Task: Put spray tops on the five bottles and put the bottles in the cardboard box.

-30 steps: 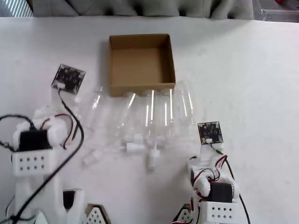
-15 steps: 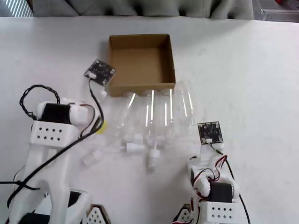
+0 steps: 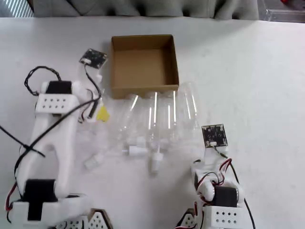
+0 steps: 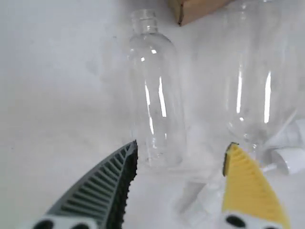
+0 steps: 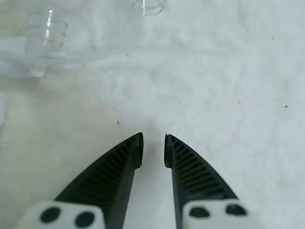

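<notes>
- Left wrist view: left gripper (image 4: 182,145) spread wide and empty, its tips at the base of a clear bottle (image 4: 157,100) lying on the counter (image 4: 57,95).
- Right wrist view: right gripper (image 5: 152,140) narrowly parted, holding nothing.
- High view: uncapped bottles (image 3: 153,114) lie against the empty cardboard box (image 3: 143,67), with spray tops (image 3: 138,150) loose beside them.
</notes>
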